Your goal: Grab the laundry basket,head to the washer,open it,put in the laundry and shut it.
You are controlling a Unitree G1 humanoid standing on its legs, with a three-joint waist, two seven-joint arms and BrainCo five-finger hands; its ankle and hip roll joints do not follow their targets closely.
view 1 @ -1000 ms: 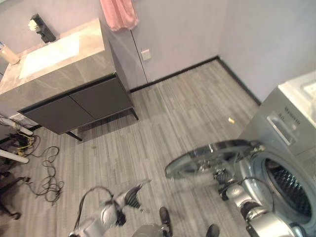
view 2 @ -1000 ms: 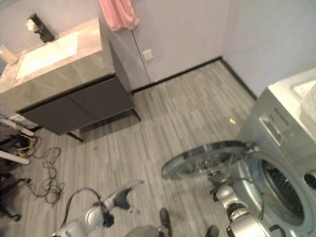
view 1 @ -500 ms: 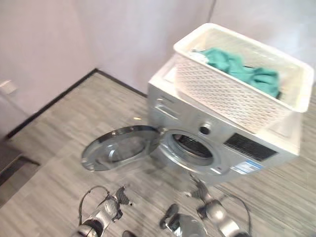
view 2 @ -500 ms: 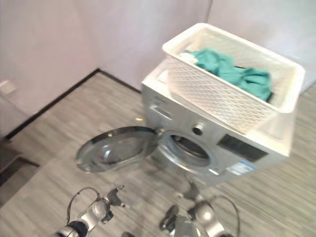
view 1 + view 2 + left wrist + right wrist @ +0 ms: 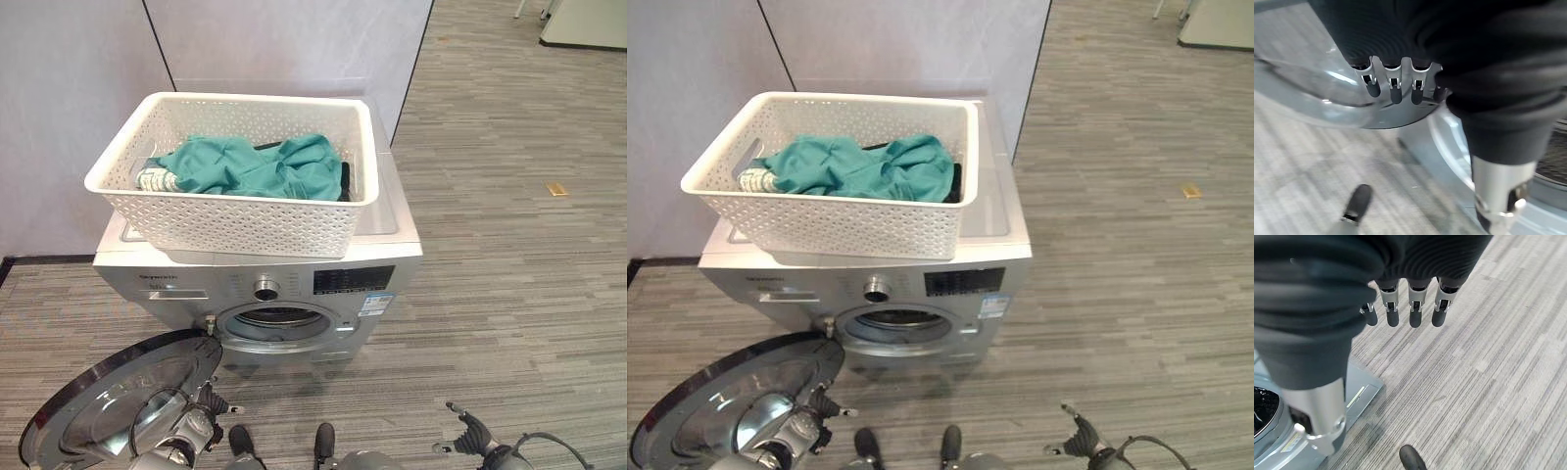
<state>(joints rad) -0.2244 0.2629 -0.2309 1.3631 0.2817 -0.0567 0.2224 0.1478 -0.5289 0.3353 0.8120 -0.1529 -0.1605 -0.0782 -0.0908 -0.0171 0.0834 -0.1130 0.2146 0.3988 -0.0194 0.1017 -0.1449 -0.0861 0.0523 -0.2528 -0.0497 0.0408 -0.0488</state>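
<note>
Grey plank floor and pale walls around washer (image 5: 260, 294), door (image 5: 118, 397) swung open at 7 o'clock, white laundry basket (image 5: 235, 171) on top with soft, light teal laundry (image 5: 245, 166), best pinched mid-bunch; left hand (image 5: 1396, 85) and right hand (image 5: 1410, 308) relaxed, empty.

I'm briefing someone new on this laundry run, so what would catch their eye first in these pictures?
First, the white laundry basket sitting on top of the silver washer, with teal laundry heaped inside. Next, the washer's round door swung wide open low at the left, leaving the drum opening exposed. Both hands hang low and empty: the left hand in front of the door, the right hand over bare floor.
</note>
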